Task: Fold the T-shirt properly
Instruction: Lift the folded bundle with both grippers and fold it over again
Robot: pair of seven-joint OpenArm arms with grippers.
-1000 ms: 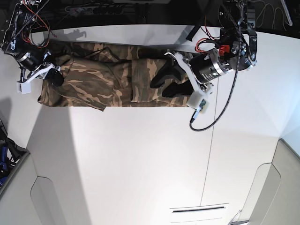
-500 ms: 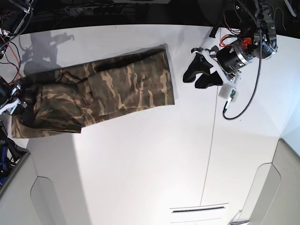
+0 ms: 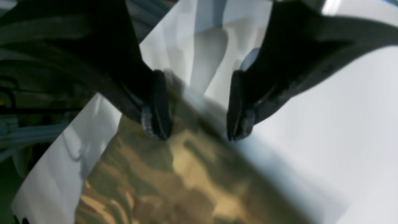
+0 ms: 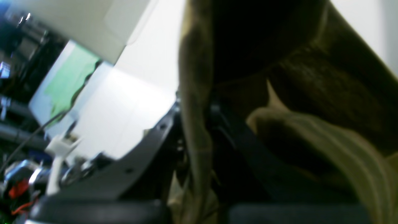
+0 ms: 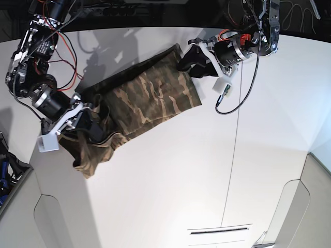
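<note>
Base view: I look straight down from overhead at the whole white table (image 5: 170, 170), both arms in frame, from far off.
Left wrist view: I look from close range along the left gripper (image 3: 192, 107), past its two dark fingers (image 3: 157, 105) to the shirt (image 3: 186, 183) edge and table (image 3: 326, 130) below; blurred.
Right wrist view: I look from very close, frame mostly filled by shirt (image 4: 326, 149) folds; blurred, tilted, table (image 4: 124, 109) at left.
Shared, base and left wrist: shirt (image 5: 150, 101) far edge by the left gripper (image 5: 199, 62).
Shared, base and right wrist: bunched cloth at the right gripper (image 5: 88, 129).
</note>
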